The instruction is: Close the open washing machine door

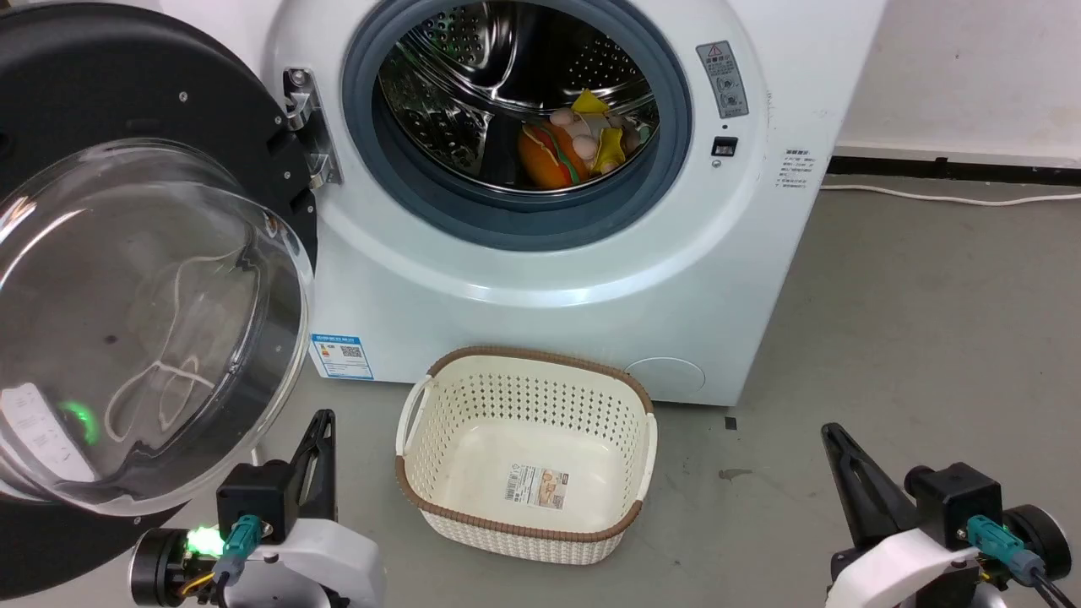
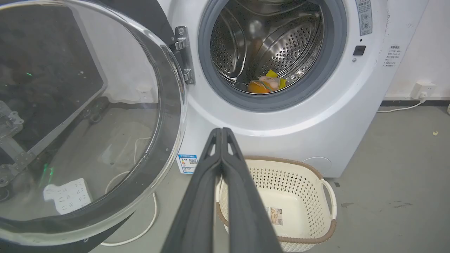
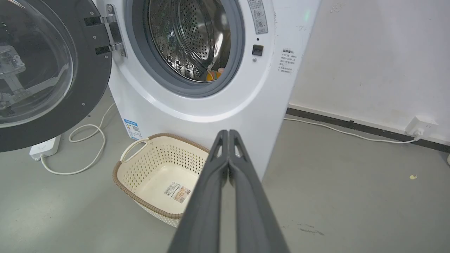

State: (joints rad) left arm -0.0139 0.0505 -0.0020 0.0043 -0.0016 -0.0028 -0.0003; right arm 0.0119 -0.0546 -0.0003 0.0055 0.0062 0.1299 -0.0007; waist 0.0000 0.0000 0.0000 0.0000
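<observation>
The washing machine door (image 1: 143,295) stands swung wide open on the robot's left, hung from the metal hinge (image 1: 308,127) at the left edge of the white washing machine (image 1: 540,279), its glossy black rim and bulging clear glass bowl turned toward the head camera. The round opening is uncovered, showing the grey rubber ring (image 1: 515,224) and the steel drum (image 1: 473,76), with soft toys (image 1: 566,148) in orange and yellow lying at the drum's bottom. A cream perforated basket (image 1: 524,547) with a brown rim sits on the grey floor (image 1: 912,338) just in front of the machine, with only a label on its base. The left end effector (image 1: 323,422) hangs low, near the door's lower right edge; in the left wrist view its 2 dark fingers (image 2: 211,168) are pressed together with nothing between them, beside the glass but apart from it. The right end effector (image 1: 832,432) is well apart from the door, low on the right side, its fingers (image 3: 242,175) likewise pinched flat against each other and holding nothing. A white power strip (image 3: 44,149) lies on the floor under the open door
</observation>
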